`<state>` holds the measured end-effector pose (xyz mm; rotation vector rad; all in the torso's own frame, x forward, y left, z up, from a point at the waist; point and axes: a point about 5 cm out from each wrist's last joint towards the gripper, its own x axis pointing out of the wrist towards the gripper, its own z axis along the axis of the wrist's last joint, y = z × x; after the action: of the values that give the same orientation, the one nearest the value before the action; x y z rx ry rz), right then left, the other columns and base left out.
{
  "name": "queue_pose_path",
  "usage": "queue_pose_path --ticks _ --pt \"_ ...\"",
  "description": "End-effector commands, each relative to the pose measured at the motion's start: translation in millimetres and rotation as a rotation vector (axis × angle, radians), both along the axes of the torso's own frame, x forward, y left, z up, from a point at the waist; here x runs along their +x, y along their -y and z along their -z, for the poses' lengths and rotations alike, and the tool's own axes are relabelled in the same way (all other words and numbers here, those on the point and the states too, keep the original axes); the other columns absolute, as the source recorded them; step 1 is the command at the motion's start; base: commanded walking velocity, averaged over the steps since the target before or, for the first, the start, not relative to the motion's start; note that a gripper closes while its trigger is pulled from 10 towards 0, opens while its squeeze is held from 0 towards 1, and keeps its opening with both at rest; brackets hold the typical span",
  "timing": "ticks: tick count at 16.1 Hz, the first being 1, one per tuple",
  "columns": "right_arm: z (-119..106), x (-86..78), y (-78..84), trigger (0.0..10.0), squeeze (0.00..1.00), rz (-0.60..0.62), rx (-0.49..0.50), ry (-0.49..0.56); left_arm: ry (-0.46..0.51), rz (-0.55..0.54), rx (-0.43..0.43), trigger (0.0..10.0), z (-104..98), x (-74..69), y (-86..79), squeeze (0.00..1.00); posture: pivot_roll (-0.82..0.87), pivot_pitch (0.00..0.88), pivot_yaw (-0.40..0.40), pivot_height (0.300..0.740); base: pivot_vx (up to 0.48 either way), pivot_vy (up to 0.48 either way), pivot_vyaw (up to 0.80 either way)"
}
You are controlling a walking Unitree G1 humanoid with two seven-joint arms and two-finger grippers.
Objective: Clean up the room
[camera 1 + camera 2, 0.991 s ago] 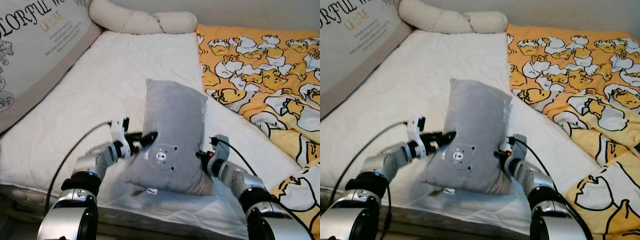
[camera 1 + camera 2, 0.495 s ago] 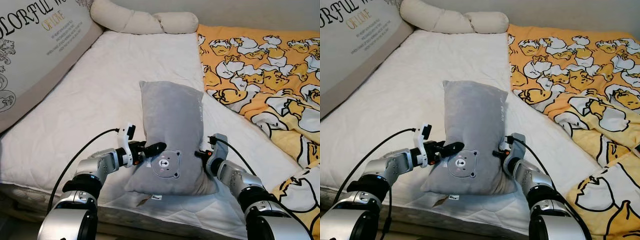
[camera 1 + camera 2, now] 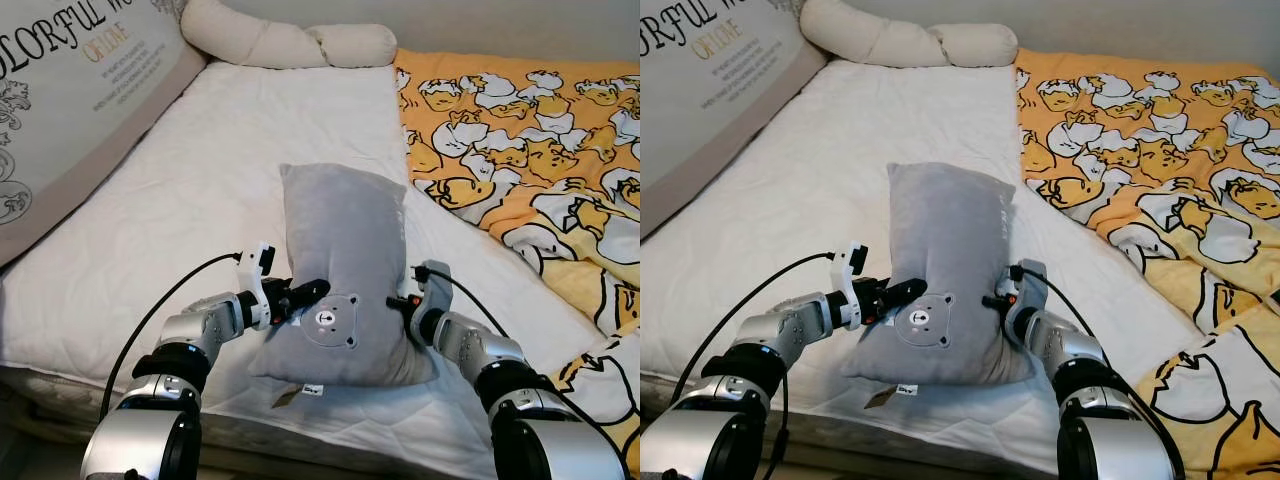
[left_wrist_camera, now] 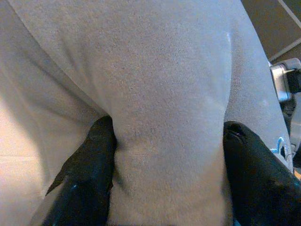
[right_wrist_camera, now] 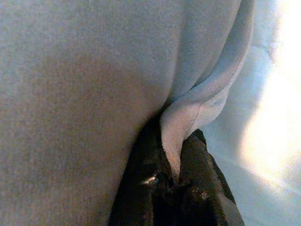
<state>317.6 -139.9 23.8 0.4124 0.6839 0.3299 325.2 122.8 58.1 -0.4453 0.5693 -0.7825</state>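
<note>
Right now I have both arms reaching forward: my left gripper (image 4: 167,136) squeezes the grey pillow's (image 3: 345,270) side between spread fingers (image 4: 89,179), my right gripper (image 5: 171,169) pinches its edge seam. It stands on the white mattress (image 3: 230,170); beyond lie a duck-print blanket (image 3: 520,140) and cream bolster (image 3: 285,40).
</note>
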Motion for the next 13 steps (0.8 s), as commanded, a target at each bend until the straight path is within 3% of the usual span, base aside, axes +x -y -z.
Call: queue_pose_path --ticks 1,11,13 --pt "-7 5.8 -13.8 0.0 0.00 -0.032 0.032 0.028 -0.013 0.027 0.004 0.0 2 -0.6 10.5 0.00 -0.03 0.000 0.047 0.740 0.000 0.000 0.00" --pt "-16 12.8 -21.2 0.0 0.00 -0.050 0.038 0.074 0.022 -0.042 -0.023 0.0 -4 6.3 6.1 0.00 -0.02 0.000 0.041 0.740 0.000 0.000 0.00" --pt "-31 22.7 -22.3 0.0 0.00 -0.039 0.045 0.149 0.068 -0.045 -0.036 0.0 -15 13.5 6.6 0.00 -0.02 0.000 0.040 0.740 0.000 0.000 0.00"
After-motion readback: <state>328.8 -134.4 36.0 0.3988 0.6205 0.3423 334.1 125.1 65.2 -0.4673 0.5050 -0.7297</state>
